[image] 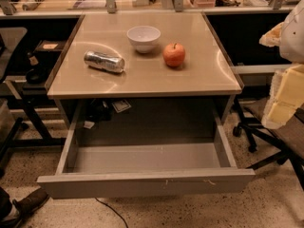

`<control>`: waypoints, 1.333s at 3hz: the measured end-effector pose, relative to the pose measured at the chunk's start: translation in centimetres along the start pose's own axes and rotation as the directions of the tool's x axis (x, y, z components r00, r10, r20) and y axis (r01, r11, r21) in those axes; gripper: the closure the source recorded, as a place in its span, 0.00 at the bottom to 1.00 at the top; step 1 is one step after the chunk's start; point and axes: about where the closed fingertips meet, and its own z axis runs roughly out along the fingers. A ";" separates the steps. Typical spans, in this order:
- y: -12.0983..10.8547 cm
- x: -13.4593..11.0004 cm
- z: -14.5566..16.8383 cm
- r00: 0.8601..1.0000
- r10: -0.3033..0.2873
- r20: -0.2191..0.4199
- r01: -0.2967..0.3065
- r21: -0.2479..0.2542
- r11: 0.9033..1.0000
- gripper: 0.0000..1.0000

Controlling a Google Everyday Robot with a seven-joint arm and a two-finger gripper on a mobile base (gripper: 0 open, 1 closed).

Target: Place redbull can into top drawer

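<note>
The redbull can (104, 61) lies on its side on the left part of the tan tabletop (142, 82), left of the white bowl. The top drawer (147, 182) is pulled out wide below the tabletop, and its grey inside shows a black item and white cards at the back left. My gripper (281, 101) hangs at the right edge of the view, beyond the table's right side and above the floor, far from the can. It holds nothing that I can see.
A white bowl (143, 38) and a red apple (174, 54) stand at the back middle of the tabletop. An office chair base (266, 141) stands right of the drawer. A dark chair and frame (19, 103) stand to the left. A shoe (28, 203) is at the lower left.
</note>
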 end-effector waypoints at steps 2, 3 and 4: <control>-0.5 -2.2 1.4 1.000 0.002 0.022 -0.002 0.001 1.000 0.00; -1.7 -5.2 3.0 1.000 0.001 0.024 -0.001 -0.005 1.000 0.00; -5.2 -12.9 6.4 0.999 -0.050 0.015 0.051 -0.023 0.998 0.00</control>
